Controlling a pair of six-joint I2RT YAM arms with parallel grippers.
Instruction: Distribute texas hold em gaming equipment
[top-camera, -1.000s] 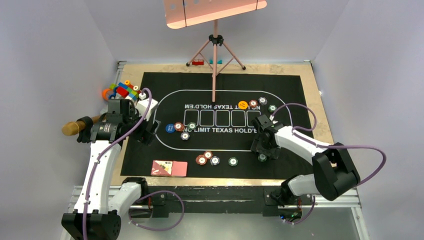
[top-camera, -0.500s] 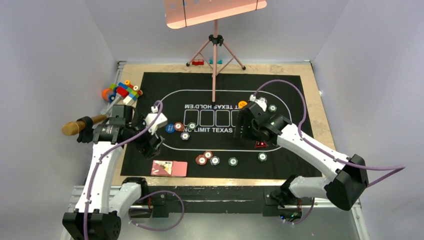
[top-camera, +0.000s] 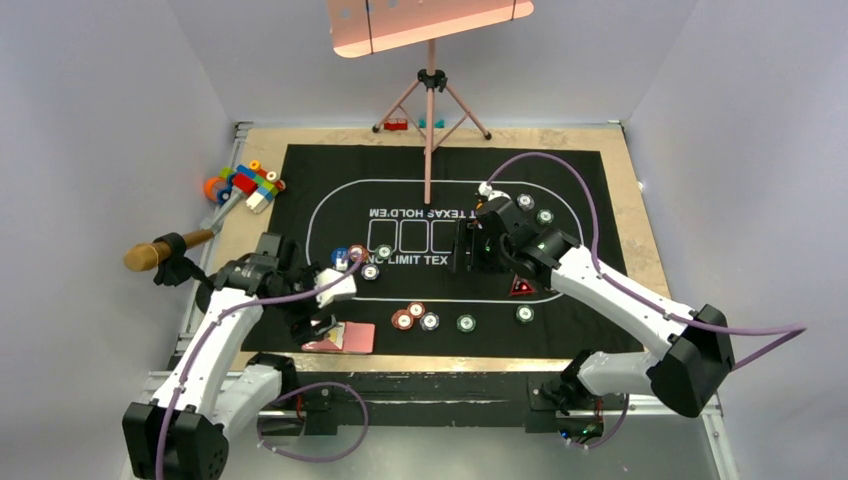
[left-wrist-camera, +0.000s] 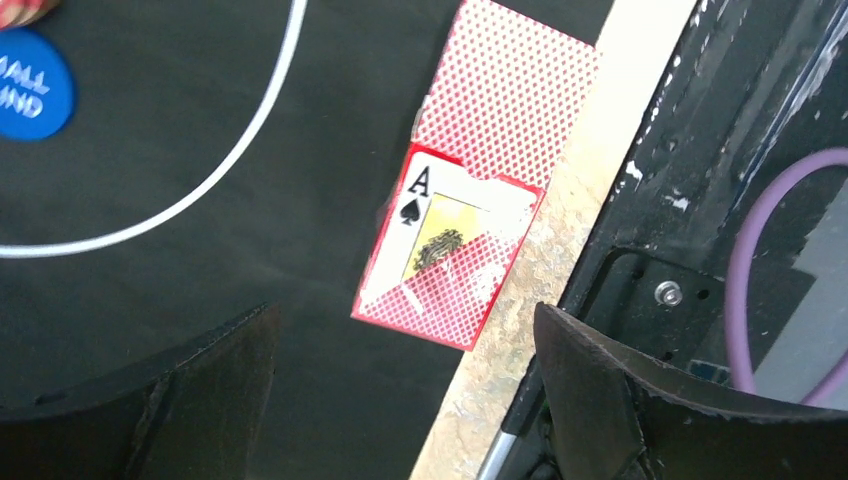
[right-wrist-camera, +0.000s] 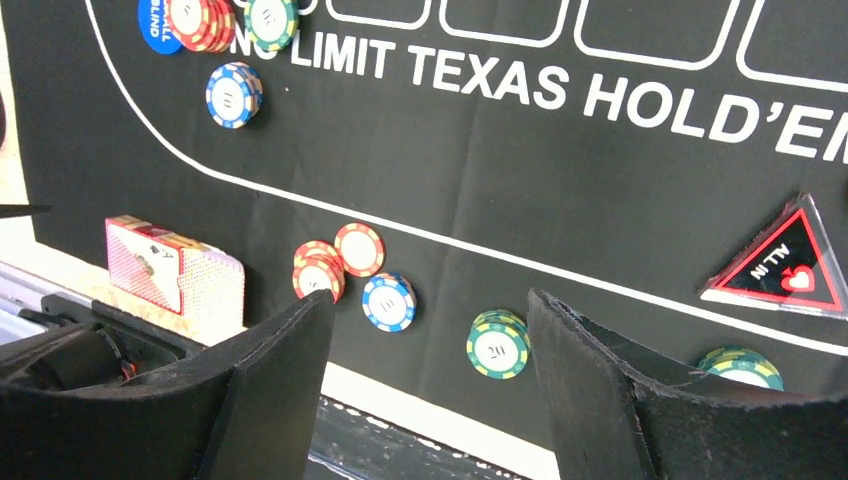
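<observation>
Over the near edge of the mat (top-camera: 600, 170), seen from above, my left gripper (top-camera: 325, 305) hung nearer the playing cards (top-camera: 340, 337) than my right gripper (top-camera: 470, 250). By the left wrist, jaws stood wide and empty; the cards lay between them, slightly ahead, long axis skewed, seemingly overhanging onto the table (left-wrist-camera: 500, 380) beside the rail (left-wrist-camera: 700, 150). By the right wrist, jaws gaped, holding nothing.

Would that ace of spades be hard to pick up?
Probably not: the ace of spades is the face of a thick boxed pack, offering sides to pinch. Its face glints, so it may slip. It adjoins a red-backed stack of cards, which might slide along with it.
</observation>
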